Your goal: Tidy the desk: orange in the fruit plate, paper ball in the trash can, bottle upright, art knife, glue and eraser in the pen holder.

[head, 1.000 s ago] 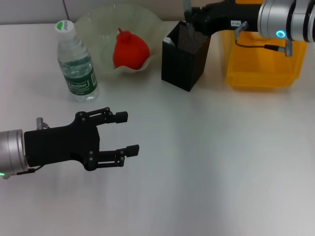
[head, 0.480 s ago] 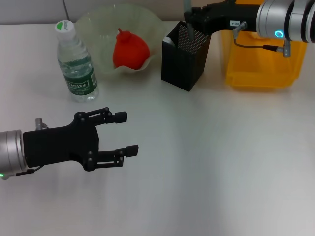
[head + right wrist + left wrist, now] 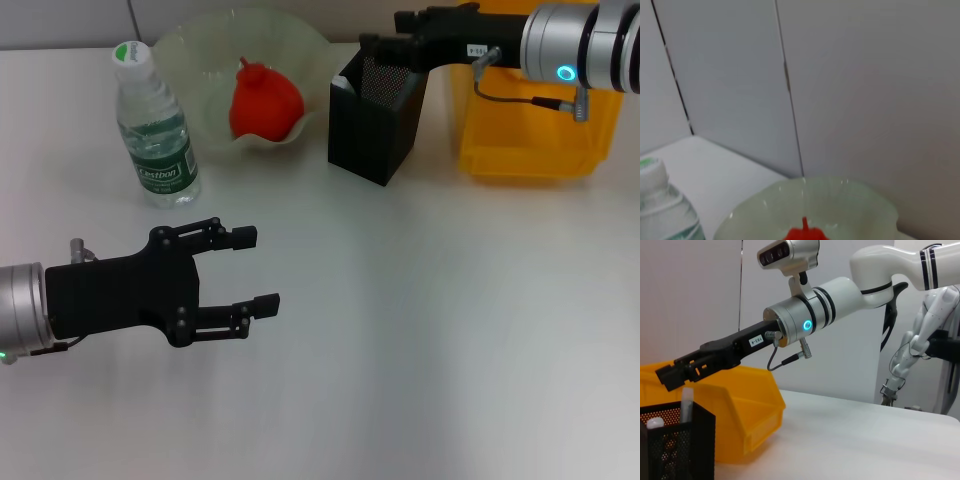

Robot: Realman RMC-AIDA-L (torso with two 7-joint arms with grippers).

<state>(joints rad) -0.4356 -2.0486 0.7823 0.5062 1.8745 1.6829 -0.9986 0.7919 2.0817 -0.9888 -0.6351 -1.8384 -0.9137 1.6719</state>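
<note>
The orange (image 3: 265, 100) lies in the pale-green fruit plate (image 3: 200, 50) at the back left; both also show in the right wrist view, the orange (image 3: 805, 233) and the plate (image 3: 840, 196). The bottle (image 3: 155, 130) stands upright beside the plate. My right gripper (image 3: 388, 32) hovers open just above the black mesh pen holder (image 3: 375, 115). In the left wrist view the holder (image 3: 675, 445) has a pale stick (image 3: 687, 399) and a white-topped item (image 3: 655, 423) standing in it. My left gripper (image 3: 256, 269) is open and empty over the near left table. The eraser and paper ball are out of view.
The yellow trash can (image 3: 530, 120) stands right of the pen holder, under my right forearm; it also shows in the left wrist view (image 3: 740, 415). The white table (image 3: 450, 330) stretches bare to the front and right.
The grey stick that stood up from my right gripper over the pen holder is gone from it, and its fingers have spread. The left arm has barely moved.
</note>
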